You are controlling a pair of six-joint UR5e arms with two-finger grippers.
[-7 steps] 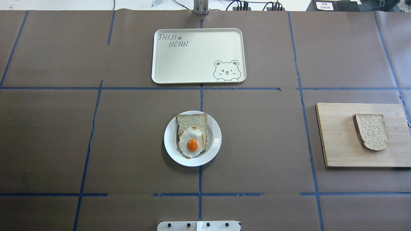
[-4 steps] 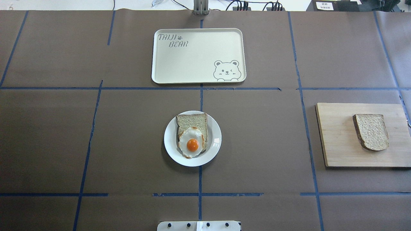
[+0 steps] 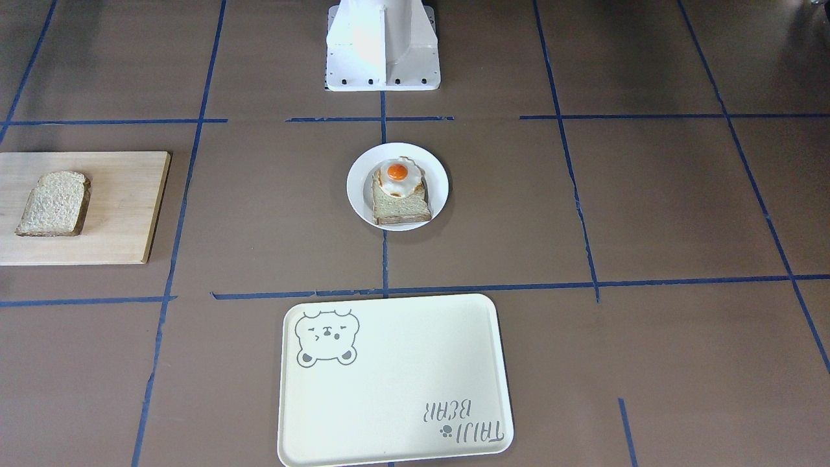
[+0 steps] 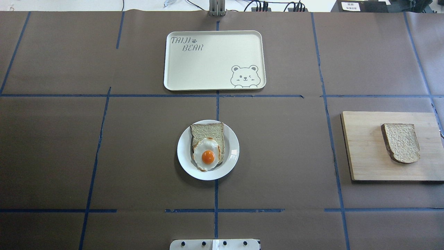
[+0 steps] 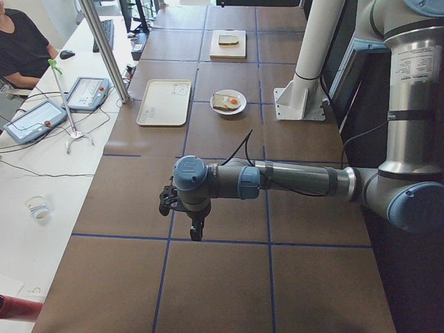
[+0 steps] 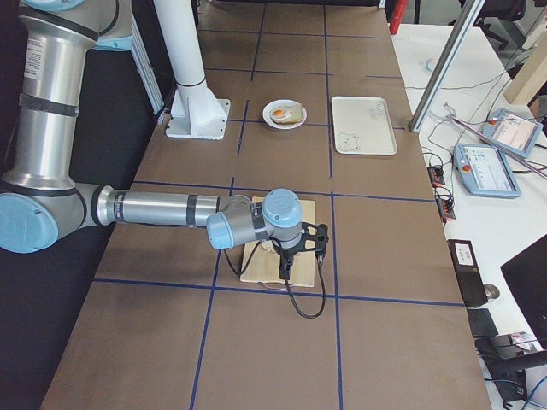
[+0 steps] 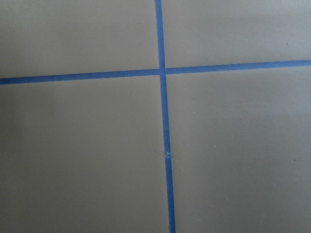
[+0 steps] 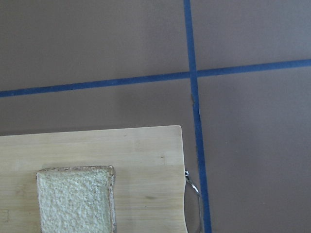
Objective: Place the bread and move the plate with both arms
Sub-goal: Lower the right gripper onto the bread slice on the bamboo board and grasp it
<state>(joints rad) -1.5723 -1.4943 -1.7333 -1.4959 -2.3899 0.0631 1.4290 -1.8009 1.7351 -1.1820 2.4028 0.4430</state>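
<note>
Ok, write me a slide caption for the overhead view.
Bread on the wooden board at right, plate with egg-topped toast at centre, bear tray beyond it.

"TAIJI BEAR" on cream tray (image 4: 215,66)

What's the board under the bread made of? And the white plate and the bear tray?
The board looks like pale wood: grain lines show, matte. The plate looks like glazed ceramic, maybe plastic: white, with shiny glints. The tray is probably matte plastic: smooth cream, printed bear.
</note>
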